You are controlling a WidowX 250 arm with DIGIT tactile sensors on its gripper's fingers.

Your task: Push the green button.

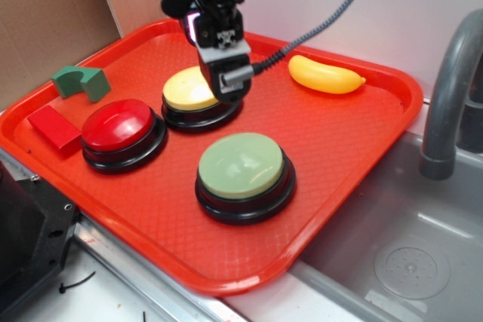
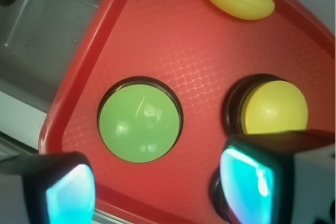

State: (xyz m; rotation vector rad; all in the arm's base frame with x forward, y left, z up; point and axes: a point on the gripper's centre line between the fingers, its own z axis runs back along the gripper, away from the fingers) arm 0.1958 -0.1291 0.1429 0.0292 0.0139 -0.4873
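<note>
The green button (image 1: pixel 241 166) is seen on the red tray (image 1: pixel 362 141), close to the tray's front edge and near the sink-side edge. The gripper (image 1: pixel 226 81) is held roughly above the green button, while the yellow button (image 1: pixel 190 90) sits closer to the tray's back edge. The fingers (image 2: pixel 69 190) are spread wide apart and nothing is held. The green button lies roughly below the gripper. The gripper probably needs to be lowered toward the green dome.
</note>
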